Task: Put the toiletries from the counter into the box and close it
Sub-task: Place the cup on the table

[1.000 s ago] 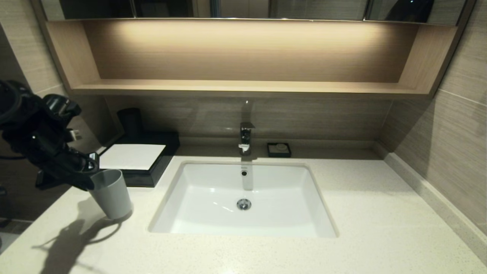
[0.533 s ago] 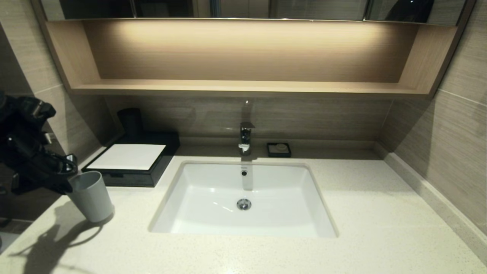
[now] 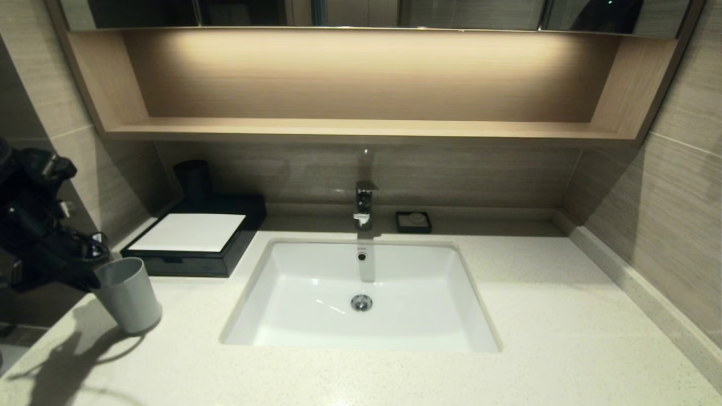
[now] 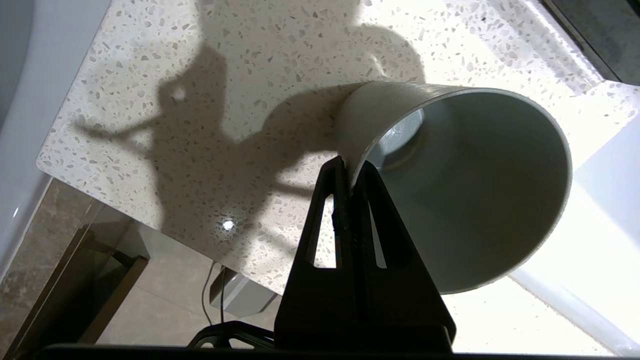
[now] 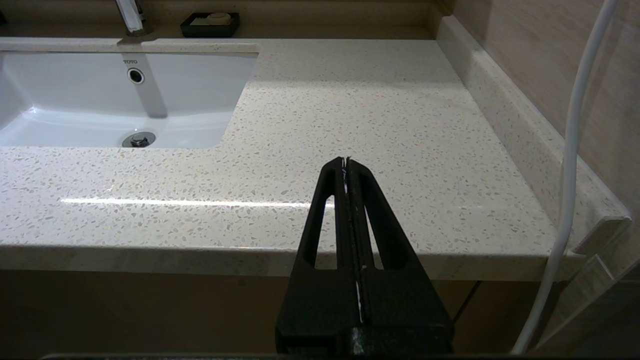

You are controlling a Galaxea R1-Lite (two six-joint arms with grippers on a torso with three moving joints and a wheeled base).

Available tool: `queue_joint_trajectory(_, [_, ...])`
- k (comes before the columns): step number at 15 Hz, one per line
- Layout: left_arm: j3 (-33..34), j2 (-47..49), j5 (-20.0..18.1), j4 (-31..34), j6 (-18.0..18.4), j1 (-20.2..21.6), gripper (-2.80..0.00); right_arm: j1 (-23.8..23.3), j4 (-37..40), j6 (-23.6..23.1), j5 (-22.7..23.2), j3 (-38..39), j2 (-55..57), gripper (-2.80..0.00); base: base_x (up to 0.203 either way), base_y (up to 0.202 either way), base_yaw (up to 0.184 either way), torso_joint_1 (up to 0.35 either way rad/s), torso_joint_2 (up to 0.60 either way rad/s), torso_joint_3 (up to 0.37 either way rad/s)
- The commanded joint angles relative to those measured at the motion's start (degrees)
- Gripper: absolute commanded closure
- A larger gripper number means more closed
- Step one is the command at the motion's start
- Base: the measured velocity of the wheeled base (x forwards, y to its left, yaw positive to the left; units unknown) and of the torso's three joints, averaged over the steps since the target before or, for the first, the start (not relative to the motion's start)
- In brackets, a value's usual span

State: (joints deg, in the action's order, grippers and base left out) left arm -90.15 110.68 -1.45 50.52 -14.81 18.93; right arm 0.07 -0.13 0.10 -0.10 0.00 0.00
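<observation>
Left gripper [image 4: 350,172] is pinching the rim of a tilted grey cup [image 3: 127,293] at the counter's [image 3: 541,316] left edge | box [image 3: 194,239] is sitting just behind it, drawer closed | right gripper [image 5: 346,162] is hanging shut, empty, before the counter's right front.
</observation>
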Motion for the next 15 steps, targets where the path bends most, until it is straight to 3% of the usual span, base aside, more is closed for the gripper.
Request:
queue_joint_trajectory(1, [0.2,1.1,0.0,0.2,-0.1,0.3,0.0,0.0,0.0,0.0,0.0,0.1,-0.1,0.0,0.0,0.0,0.0,0.0,0.0,0.0])
queue_joint_trajectory(11, [-0.2,2.1,1.0,0.2,-0.2,0.2,0.0,0.0,0.0,0.0,0.0,0.1,-0.1,0.0,0.0,0.0,0.0,0.0,0.0,0.0])
queue_joint_trajectory(12, [-0.2,2.0,1.0,0.2,-0.3,0.2,-2.8,0.0,0.0,0.0,0.0,0.0,0.0,0.0,0.0,0.0,0.0,0.0,0.0,0.0])
queue_joint_trajectory(15, [-0.3,2.0,0.8,0.2,-0.3,0.0,-2.8,0.0,0.0,0.0,0.0,0.0,0.0,0.0,0.0,0.0,0.0,0.0,0.0,0.0])
